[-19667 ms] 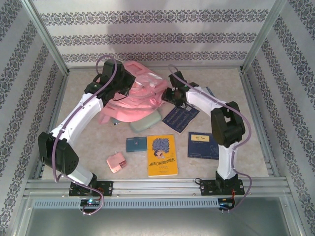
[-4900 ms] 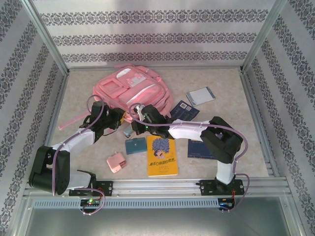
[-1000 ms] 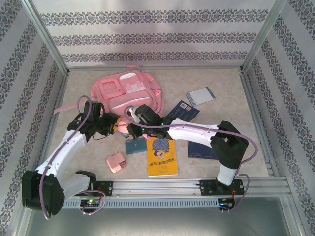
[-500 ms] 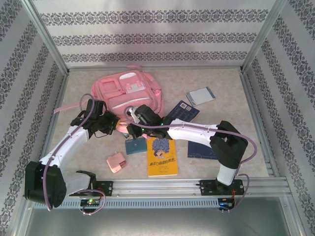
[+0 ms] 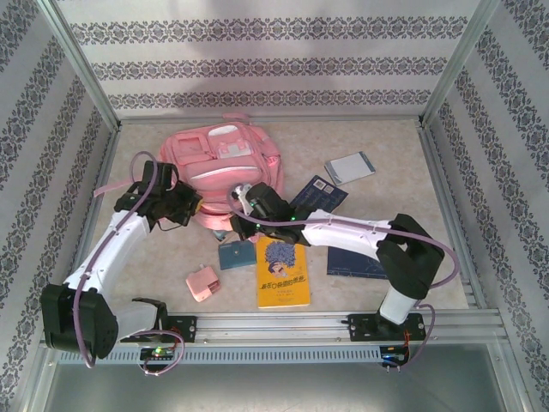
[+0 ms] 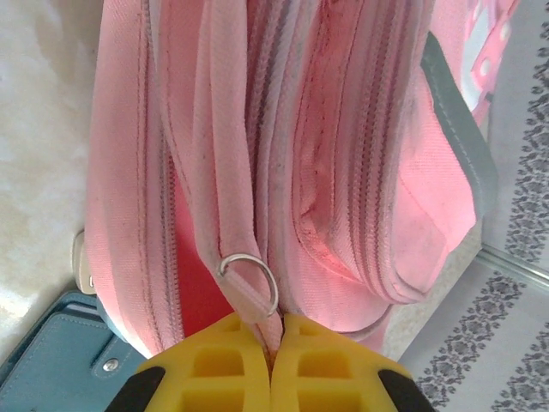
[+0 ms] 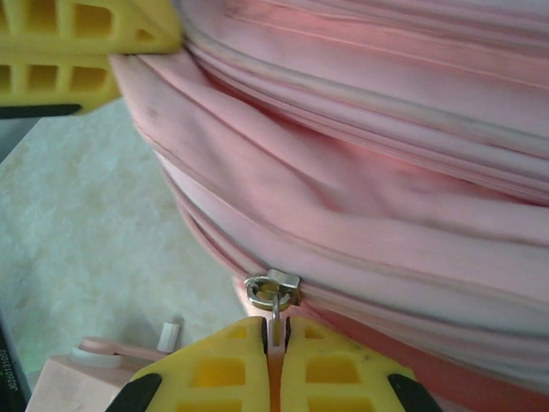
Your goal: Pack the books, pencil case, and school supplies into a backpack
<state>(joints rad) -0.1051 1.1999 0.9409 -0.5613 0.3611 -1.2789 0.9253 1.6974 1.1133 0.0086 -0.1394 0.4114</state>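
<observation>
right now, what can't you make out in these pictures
- backpack interior: left wrist view, its pink folds cover it.
- zip pull tab: right wrist view, pinched inside right gripper.
- teal box: left wrist view, cut by bottom edge.
- navy book: top view, right arm crosses it.

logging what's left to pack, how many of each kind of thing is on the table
backpack: 1
books: 4 (yellow, patterned navy, labelled navy, grey notebook)
small supplies: 3 (teal box, pink block, pale green pencil case)
total: 8
</observation>
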